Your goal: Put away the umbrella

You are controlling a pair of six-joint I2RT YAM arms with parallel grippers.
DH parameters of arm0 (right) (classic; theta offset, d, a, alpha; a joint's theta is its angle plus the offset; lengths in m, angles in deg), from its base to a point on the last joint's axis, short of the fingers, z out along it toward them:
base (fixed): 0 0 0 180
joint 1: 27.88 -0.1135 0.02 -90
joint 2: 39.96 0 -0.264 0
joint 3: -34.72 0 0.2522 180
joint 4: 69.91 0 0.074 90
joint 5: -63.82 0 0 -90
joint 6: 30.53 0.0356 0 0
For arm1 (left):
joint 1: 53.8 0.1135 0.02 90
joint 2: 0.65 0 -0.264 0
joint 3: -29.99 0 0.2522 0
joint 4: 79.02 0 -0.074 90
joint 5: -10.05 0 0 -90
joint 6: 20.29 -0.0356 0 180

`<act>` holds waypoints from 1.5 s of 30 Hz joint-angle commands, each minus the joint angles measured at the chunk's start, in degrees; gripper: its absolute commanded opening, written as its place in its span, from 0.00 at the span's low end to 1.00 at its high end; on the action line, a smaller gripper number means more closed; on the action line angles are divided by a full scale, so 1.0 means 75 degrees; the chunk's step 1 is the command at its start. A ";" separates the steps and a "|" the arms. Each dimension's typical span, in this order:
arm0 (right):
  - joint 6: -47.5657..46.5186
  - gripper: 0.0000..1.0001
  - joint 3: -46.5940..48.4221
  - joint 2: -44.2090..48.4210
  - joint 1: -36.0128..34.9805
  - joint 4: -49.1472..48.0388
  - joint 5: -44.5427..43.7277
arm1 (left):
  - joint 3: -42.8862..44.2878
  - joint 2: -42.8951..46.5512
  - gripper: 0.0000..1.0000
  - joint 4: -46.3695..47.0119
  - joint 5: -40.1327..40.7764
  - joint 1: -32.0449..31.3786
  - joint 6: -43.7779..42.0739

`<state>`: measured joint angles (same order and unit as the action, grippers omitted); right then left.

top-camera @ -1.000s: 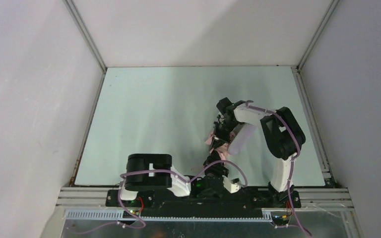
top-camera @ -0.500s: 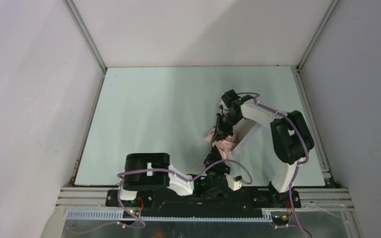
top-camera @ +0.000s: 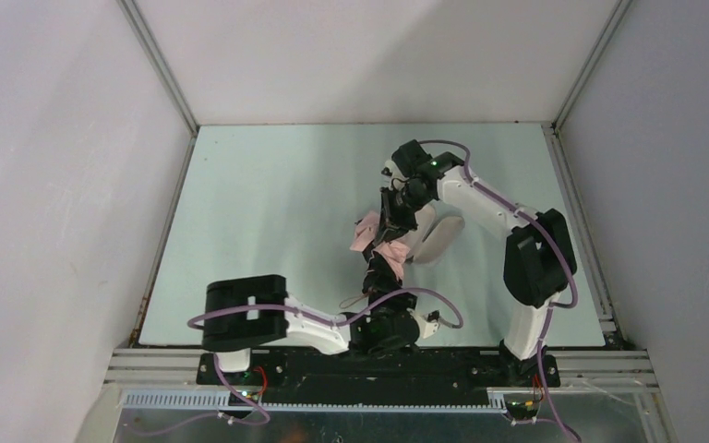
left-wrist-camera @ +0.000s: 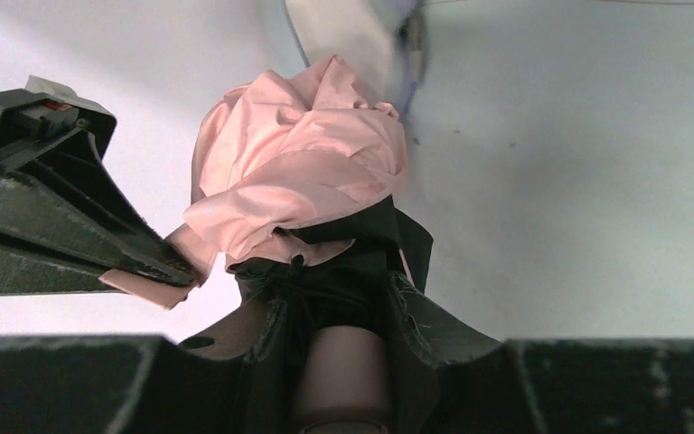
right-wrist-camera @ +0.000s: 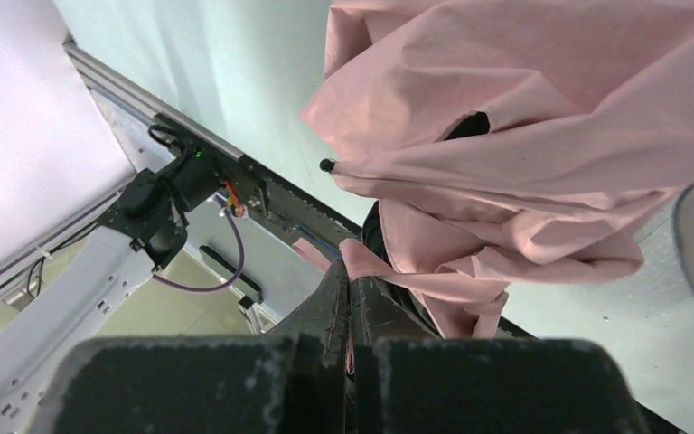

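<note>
Pale green surface [top-camera: 268, 203], white walls [top-camera: 55, 185]. L claw [left-wrist-camera: 339, 325] clamped umbrella [left-wrist-camera: 298, 172] by handle; R claw [right-wrist-camera: 350, 280] shut, pinching its fabric. Risk: thin pinch might slip or tear cloth if pulled.

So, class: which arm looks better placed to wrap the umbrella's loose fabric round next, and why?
Right, probably. The right fingers pinch a loose flap of the umbrella, so they can draw it round; the left fingers clasp the handle, only steadying it.
</note>
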<state>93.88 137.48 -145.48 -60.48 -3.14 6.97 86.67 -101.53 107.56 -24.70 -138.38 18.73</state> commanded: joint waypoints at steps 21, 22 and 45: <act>-0.0427 0.00 -0.0481 -0.2136 0.0266 -0.1562 -0.0685 | 0.1348 -0.1426 0.56 -0.1316 -0.3555 -0.0511 0.2923; -0.0410 0.00 -0.0523 -0.2185 0.0283 -0.1605 -0.0714 | 0.1381 -0.1284 0.60 -0.1416 -0.3791 -0.0512 0.3073; -0.0158 0.00 -0.1627 -0.1596 0.0611 -0.2677 -0.0283 | -0.1266 0.3997 1.00 -0.0418 -0.3949 0.0278 0.9510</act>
<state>93.36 127.75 -158.42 -57.75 -19.35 10.42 82.65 -80.96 96.46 -56.57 -140.48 72.59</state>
